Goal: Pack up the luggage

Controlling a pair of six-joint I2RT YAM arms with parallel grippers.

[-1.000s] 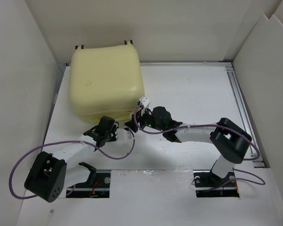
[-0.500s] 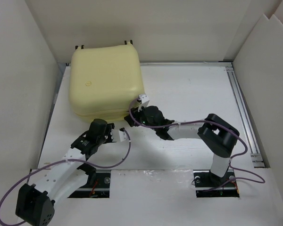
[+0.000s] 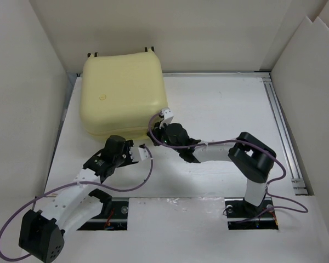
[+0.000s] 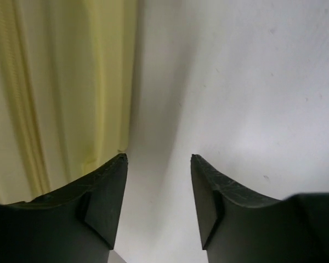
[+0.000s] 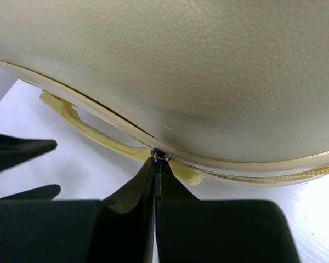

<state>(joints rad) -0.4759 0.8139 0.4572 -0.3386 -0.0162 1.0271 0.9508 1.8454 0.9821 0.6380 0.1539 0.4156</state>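
Right claw (image 5: 155,164) nipping zipper (image 5: 160,156), closed yellow luggage (image 5: 181,66)

The luggage (image 3: 123,93) has a hard plastic shell, matt with a soft sheen and finely pebbled up close. Its handle (image 5: 88,130) is smooth moulded plastic, and the zip pull (image 5: 160,156) glints like metal. The fingers (image 4: 107,192) of the left gripper (image 4: 159,159) are matt black plastic, faintly scuffed. The table (image 4: 252,82) is smooth, matt white — lightly specked.
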